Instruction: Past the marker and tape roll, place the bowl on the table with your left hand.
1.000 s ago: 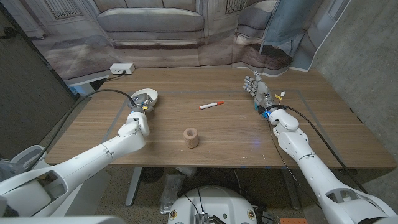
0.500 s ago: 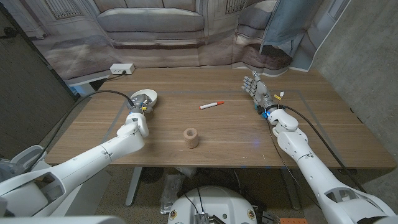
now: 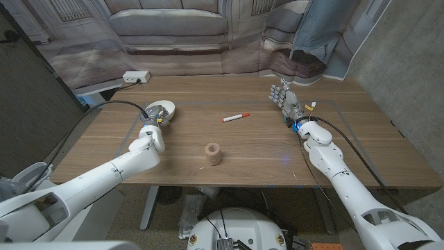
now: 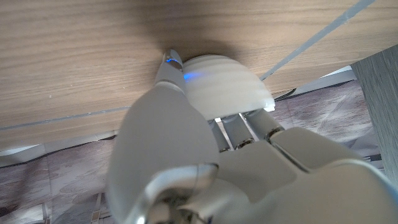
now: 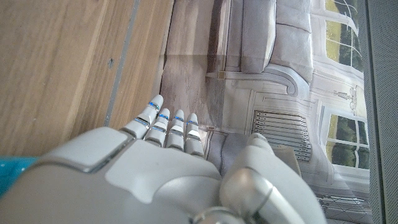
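While right hand (image 3: pixel 284 97) idles, left hand (image 3: pixel 153 118) grips bowl (image 3: pixel 161 108)

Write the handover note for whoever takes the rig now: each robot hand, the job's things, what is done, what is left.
Left robot hand: grips the white round bowl at its near rim, at the wooden table's far left.
Right robot hand: holds nothing, fingers apart, at the far right.
Red-and-white marker: lies mid-table. Tan cardboard tape roll: stands nearer the robot's edge.
Done: the bowl is beyond both things, low at the tabletop; full contact cannot be told.
Left: confirm it is set down, release, draw the left arm back.
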`<state>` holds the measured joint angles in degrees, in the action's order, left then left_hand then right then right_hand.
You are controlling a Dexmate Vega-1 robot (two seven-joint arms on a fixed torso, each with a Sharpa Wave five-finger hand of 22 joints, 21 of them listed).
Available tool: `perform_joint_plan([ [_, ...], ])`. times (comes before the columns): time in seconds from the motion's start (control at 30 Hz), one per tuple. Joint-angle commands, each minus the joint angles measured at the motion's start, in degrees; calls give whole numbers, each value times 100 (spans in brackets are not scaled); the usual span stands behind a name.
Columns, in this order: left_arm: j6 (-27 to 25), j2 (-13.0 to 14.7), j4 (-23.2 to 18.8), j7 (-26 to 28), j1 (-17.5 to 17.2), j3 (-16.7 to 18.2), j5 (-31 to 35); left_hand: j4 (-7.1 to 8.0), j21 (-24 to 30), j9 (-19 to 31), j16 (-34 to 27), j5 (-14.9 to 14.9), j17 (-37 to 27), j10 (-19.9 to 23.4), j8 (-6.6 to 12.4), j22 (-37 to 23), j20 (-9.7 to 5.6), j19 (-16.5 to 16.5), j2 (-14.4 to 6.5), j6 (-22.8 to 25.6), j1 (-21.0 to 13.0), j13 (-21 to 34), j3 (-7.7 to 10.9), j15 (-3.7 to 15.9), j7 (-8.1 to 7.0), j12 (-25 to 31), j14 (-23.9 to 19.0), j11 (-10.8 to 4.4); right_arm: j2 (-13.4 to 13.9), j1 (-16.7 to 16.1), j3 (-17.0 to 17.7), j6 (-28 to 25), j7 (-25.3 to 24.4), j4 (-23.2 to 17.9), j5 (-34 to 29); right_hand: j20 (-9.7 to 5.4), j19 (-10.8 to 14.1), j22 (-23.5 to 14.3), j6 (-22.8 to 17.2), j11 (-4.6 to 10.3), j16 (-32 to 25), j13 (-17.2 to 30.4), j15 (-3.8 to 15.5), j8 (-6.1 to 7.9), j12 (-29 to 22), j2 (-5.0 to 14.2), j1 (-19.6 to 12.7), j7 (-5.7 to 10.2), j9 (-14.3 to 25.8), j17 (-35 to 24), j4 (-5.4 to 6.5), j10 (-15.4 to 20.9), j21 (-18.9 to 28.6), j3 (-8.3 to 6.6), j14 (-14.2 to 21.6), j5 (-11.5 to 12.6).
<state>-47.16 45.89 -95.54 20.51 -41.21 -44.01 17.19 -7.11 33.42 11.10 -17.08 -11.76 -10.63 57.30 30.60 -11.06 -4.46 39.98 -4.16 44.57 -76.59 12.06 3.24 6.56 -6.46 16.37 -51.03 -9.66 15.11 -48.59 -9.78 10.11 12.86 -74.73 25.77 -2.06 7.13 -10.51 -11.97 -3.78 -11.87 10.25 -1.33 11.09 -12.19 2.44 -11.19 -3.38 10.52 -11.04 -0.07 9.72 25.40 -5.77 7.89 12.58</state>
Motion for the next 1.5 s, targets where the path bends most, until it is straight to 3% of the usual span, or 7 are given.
perform_joint_plan([
  [0.03, -122, 6, -40, 63, 31, 22, -11, 13, 150, 436, -208, -22, -768, 605, 179, -276, -560, 38, -230, 1475, -250, 965, -12, 727, 59, 281, -1404, -141, -27, 13, 3, 20, 4, 36, -6, -204, 49, -13, -35, 3, -23, 31, -2, 8, 10, 35, 0, 0, 13, -27, -2, 46, -27, 10, 54, 6],
  [0.2, -220, 22, -82, 29, 108, -12, 40, 22, 224, 493, -190, -15, -824, 655, 287, -292, -526, 22, -247, 1509, -261, 1128, -8, 722, 213, 374, -1419, -123, -35, -6, 4, 71, 4, 35, -12, -208, 56, -13, -42, 4, -23, 31, -5, 11, 10, 36, 0, -4, 13, -27, -4, 47, -32, 11, 61, 6],
  [0.6, -460, 27, -220, 134, 188, -36, 207, 31, 331, 522, -201, -12, -922, 625, 379, -295, -494, -1, -257, 1520, -278, 1340, -2, 713, 315, 437, -1495, -128, -47, -36, 14, 149, 17, 34, 21, -209, 82, -14, -37, -22, -19, 31, 3, 9, 5, 40, -3, -9, 13, -28, -10, 66, -46, 15, 74, 6],
  [1.5, -680, 170, -586, 316, 151, 100, 330, 47, 484, 511, -207, -8, -1086, 625, 462, -279, -504, -52, -220, 1511, -272, 1585, -20, 698, 303, 491, -1586, -164, -69, -88, 18, 214, 23, -13, 87, -218, 124, -15, -32, -5, -14, 31, 51, 6, 11, 42, -6, -15, 13, -28, -21, 61, -77, 24, 105, 7],
])
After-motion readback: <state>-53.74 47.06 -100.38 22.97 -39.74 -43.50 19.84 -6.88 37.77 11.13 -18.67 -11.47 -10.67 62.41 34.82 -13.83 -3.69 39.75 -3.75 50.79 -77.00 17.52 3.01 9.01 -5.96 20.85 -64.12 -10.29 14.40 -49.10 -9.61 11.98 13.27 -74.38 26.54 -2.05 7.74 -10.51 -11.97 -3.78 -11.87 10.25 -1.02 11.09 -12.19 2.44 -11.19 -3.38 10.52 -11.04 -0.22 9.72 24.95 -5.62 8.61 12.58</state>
